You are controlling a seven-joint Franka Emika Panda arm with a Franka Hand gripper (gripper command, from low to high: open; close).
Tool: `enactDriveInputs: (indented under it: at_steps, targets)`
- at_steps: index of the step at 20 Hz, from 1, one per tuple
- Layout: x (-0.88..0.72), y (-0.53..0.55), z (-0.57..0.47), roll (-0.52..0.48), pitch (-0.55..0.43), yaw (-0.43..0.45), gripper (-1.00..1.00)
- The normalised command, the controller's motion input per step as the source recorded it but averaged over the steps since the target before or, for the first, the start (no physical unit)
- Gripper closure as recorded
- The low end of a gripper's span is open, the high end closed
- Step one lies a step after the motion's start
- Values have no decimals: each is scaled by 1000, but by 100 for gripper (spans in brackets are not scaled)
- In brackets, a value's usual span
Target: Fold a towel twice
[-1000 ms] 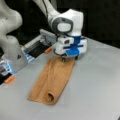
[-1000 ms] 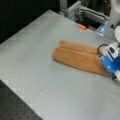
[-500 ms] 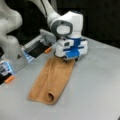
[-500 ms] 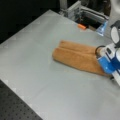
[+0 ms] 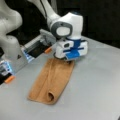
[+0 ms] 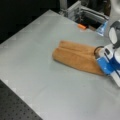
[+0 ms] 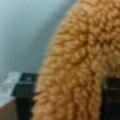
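Your white-and-blue gripper point(image 5: 67, 59) sits low on the far end of the soft orange-tan terry towel point(image 5: 51, 81), which lies folded once into a long strip on the grey counter point(image 5: 95, 85). In the wrist view, the towel point(image 7: 77, 65) bunches thickly between the two black fingers point(image 7: 23, 93), which are closing in on the cloth to pinch it.
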Motion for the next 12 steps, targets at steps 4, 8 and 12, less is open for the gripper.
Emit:
enactDriveInputs:
  at_steps: [4,8,12]
  targets:
    - [12,107,-102,-179,-60,100,100]
    - [-5,44,-50,-170,-21,200,100]
    - [35,-90,22,-106,40,533,100]
